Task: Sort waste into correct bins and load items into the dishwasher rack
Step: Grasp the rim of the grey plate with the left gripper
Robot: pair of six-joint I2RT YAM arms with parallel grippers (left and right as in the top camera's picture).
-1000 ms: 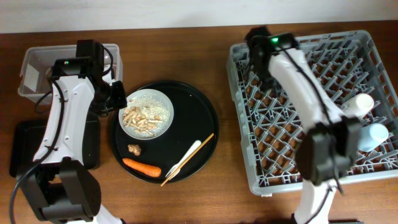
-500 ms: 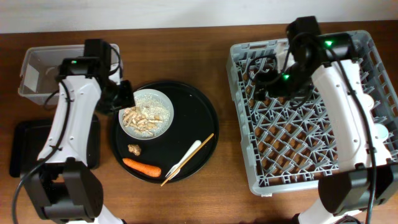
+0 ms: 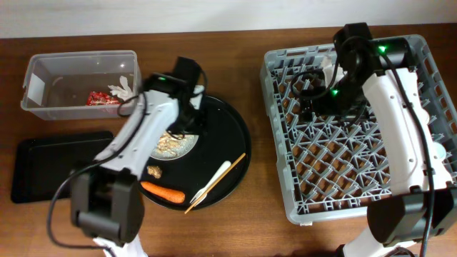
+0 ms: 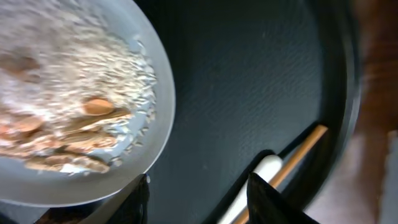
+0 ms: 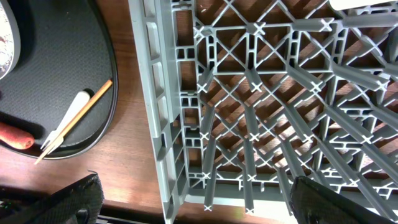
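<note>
A white round plate (image 3: 173, 145) with pale food scraps (image 4: 68, 134) sits on the round black tray (image 3: 221, 143). My left gripper (image 4: 199, 199) is open and empty just above the tray beside the plate's rim; it also shows in the overhead view (image 3: 191, 118). A brown lump (image 3: 153, 170), an orange carrot (image 3: 163, 191) and a cream fork-like utensil (image 3: 212, 181) lie on the tray. The red wrapper (image 3: 98, 99) and white tissue (image 3: 123, 87) lie in the clear tub (image 3: 43, 71). My right gripper (image 5: 199, 205) is open and empty over the grey rack (image 3: 300, 193). The cups are mostly hidden by the right arm.
The shallow black tray (image 3: 61, 164) lies at the left, below the tub. A thin wooden stick (image 3: 228, 171) lies beside the utensil; both also show in the right wrist view (image 5: 74, 121). Bare wood table separates the round tray and the rack (image 5: 158, 93).
My left arm swung right from the tub to above the plate, uncovering the wrapper and tissue in the tub. My right arm rose a little, staying over the rack's back left.
</note>
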